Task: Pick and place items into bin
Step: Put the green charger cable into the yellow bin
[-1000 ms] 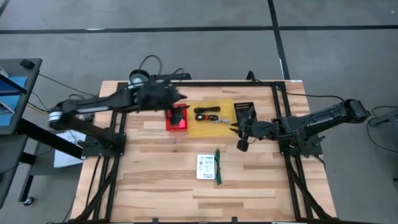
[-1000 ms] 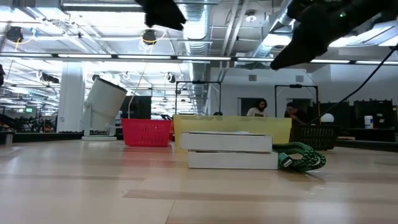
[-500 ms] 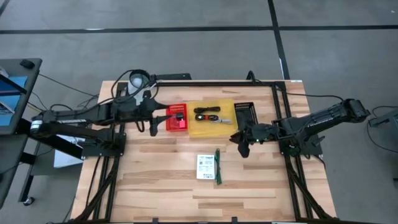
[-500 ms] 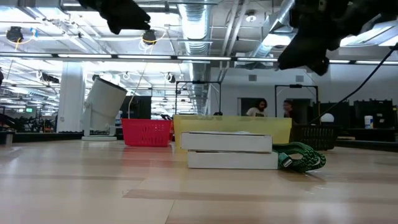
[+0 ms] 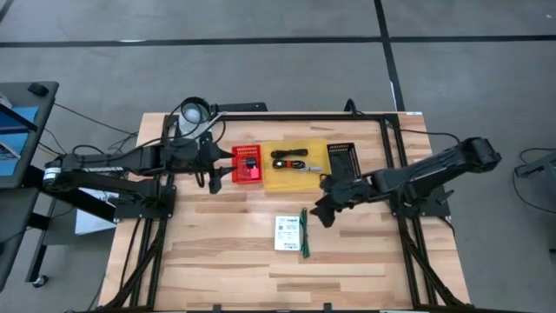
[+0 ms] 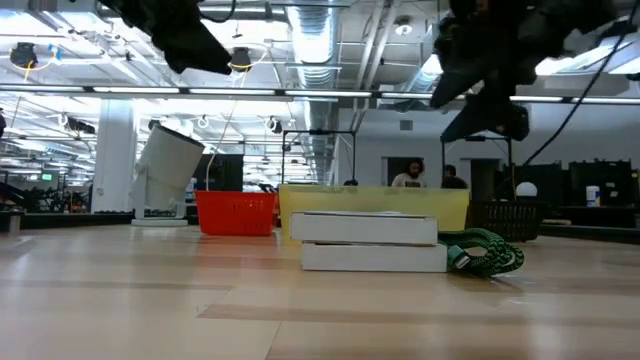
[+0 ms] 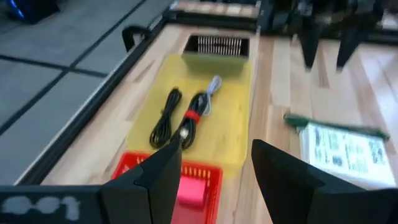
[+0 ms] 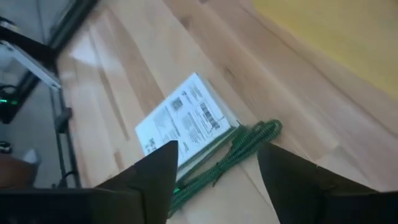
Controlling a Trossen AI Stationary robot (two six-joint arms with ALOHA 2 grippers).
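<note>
A flat white printed packet [image 5: 287, 232] lies on the wooden table with a bundled green cord [image 5: 303, 233] along its right edge. My right gripper [image 5: 321, 213] hovers open just right of and above them; its wrist view looks down on the packet [image 8: 183, 118] and the green cord [image 8: 233, 155]. Coiled black cables [image 5: 291, 159], one with a red bit, lie on a yellow tray [image 5: 276, 180]. A red bin [image 5: 236, 172] holds a small black piece [image 5: 250, 163]. My left gripper [image 5: 214, 178] hangs open and empty, just left of the red bin.
A black slatted bin [image 5: 341, 156] stands right of the yellow tray. A white lamp stands tilted at the far left corner. Black frame rails [image 5: 393, 165] run along the table's left, right and far sides. Bare wood lies toward the near edge.
My left gripper has drawn back from over the red bin toward the table's left edge, uncovering the small black piece inside. My right gripper has moved from beside the black bin toward the near edge and leftward, ending close to the green cord and packet.
</note>
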